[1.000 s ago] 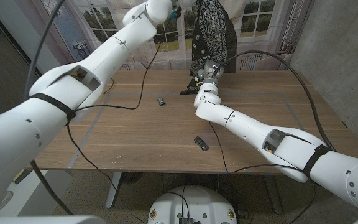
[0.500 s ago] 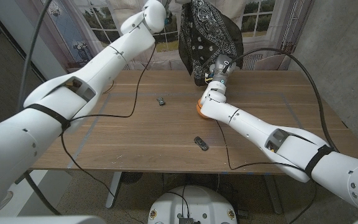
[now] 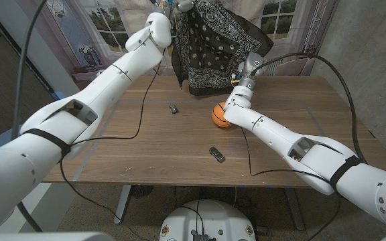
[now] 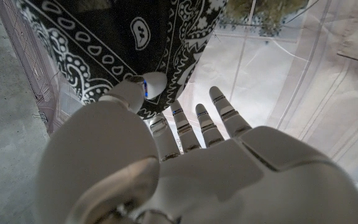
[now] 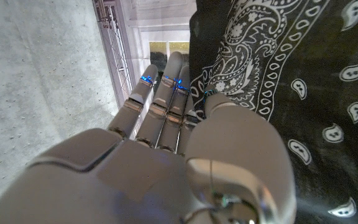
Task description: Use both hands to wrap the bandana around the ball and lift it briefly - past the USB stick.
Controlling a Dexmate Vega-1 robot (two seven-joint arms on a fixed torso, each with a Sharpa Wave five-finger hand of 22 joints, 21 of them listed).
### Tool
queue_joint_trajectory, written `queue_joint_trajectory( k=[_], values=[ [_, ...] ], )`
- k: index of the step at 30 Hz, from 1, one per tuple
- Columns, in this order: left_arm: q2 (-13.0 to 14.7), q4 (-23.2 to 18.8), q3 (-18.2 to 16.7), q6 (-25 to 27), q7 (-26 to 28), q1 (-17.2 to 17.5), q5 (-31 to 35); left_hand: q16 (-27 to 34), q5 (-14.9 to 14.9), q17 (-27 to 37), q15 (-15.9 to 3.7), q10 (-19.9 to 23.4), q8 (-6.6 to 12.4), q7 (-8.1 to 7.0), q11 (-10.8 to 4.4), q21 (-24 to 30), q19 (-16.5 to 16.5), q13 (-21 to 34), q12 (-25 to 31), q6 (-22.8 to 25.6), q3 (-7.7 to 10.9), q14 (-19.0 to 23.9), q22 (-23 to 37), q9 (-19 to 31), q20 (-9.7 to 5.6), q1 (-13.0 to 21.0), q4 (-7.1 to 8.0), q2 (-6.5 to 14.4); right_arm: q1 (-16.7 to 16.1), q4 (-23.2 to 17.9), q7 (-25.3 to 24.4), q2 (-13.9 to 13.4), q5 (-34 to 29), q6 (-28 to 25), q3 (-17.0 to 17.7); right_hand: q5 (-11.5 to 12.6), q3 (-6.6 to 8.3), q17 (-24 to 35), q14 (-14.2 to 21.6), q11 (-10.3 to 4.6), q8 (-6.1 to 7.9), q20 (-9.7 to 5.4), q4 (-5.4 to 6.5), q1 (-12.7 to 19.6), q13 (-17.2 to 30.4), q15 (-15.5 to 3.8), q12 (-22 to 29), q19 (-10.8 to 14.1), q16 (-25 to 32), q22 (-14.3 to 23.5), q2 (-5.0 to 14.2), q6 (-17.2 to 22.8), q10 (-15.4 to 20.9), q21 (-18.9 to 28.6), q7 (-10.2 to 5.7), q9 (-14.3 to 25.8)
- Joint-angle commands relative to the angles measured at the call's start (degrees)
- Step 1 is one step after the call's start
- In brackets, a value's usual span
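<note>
The black bandana [image 3: 213, 43] with white paisley print hangs spread above the table's far side, held up between both hands. My left hand [image 3: 183, 5] pinches its upper corner; in the left wrist view the thumb [image 4: 143, 87] lies against the cloth [image 4: 104, 43] while the fingers reach out straight. My right hand [image 3: 252, 61] holds the other edge, its thumb [image 5: 213, 102] pressing the cloth [image 5: 291, 74] against the fingers. The orange ball [image 3: 221, 115] sits on the table below the cloth, beside my right forearm. A small USB stick [image 3: 173, 108] lies left of the ball.
A black oblong gadget [image 3: 217, 154] lies near the front of the wooden table [image 3: 126, 154]. Cables trail from both arms across the tabletop. Curtained windows stand behind the table and a concrete wall rises on the right.
The bandana, bunched up a second ago, now hangs spread wide as my hands moved apart. My right arm shifted and the orange ball came into view.
</note>
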Motion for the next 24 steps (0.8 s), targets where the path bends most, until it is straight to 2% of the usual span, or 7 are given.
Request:
queue_joint_trajectory(
  k=[1,9,15,24],
  values=[
    [3.0,-7.9,-4.3,-2.2,3.0,8.9,-4.2,-0.3,-1.4,0.0,-2.01,-0.1,-0.38,2.93,-0.26,0.4,0.2,0.2,0.0,2.8,-0.55,0.2,0.3,-0.6,-0.34,0.1,-0.24,0.3,-2.5,0.6,-7.0,-2.7,-0.4,4.5,2.5,-0.1,1.98,0.1,0.2,-0.55,0.37,-0.13,-1.28,1.8,0.1,-5.44,0.2,0.5,-0.3,0.2,1.87,1.2,0.5,0.4,-0.72,-0.1],
    [5.0,-13.7,-6.2,-5.8,3.3,16.1,-7.2,-0.4,-3.2,-0.2,-2.04,0.1,-0.99,3.11,-0.55,0.5,0.2,0.3,0.2,3.5,-0.56,0.3,0.3,-1.8,-0.34,0.2,-0.53,0.3,-5.2,-1.2,-8.6,-5.1,-0.2,5.2,4.3,-0.1,2.05,0.0,-0.1,-0.93,0.51,-0.24,-1.16,1.6,-0.1,-5.62,0.0,0.4,-0.8,0.2,1.68,1.4,0.5,0.7,-1.13,-0.2],
    [5.9,-17.5,-7.2,-7.7,3.2,19.6,-8.5,-0.4,-3.9,-0.3,-1.94,0.2,-1.31,3.34,-0.40,0.6,0.1,0.3,0.3,3.9,-0.39,0.4,0.3,-2.4,-0.32,0.2,-0.66,0.3,-7.9,-5.3,-8.5,-7.4,-0.8,3.7,5.2,-0.1,2.04,0.2,-0.2,-0.99,0.58,-0.25,-1.08,1.5,-0.1,-5.69,0.1,0.3,-1.0,0.3,1.66,1.5,0.6,0.8,-1.21,-0.3],
    [7.3,-21.8,-9.1,-9.0,0.0,24.7,-13.7,-0.5,-5.2,-0.3,-1.90,0.3,-2.04,3.29,-0.41,0.6,0.0,0.3,0.3,4.0,-0.15,0.4,0.3,-3.5,-0.24,0.2,-0.67,0.4,-12.9,-10.4,-9.0,-10.4,-1.4,3.2,7.4,-0.1,2.02,0.2,-0.2,-1.13,0.75,-0.35,-0.91,1.2,-0.1,-5.73,0.0,0.1,-1.4,0.3,1.51,1.7,0.7,1.0,-1.54,-0.5]
  ],
)
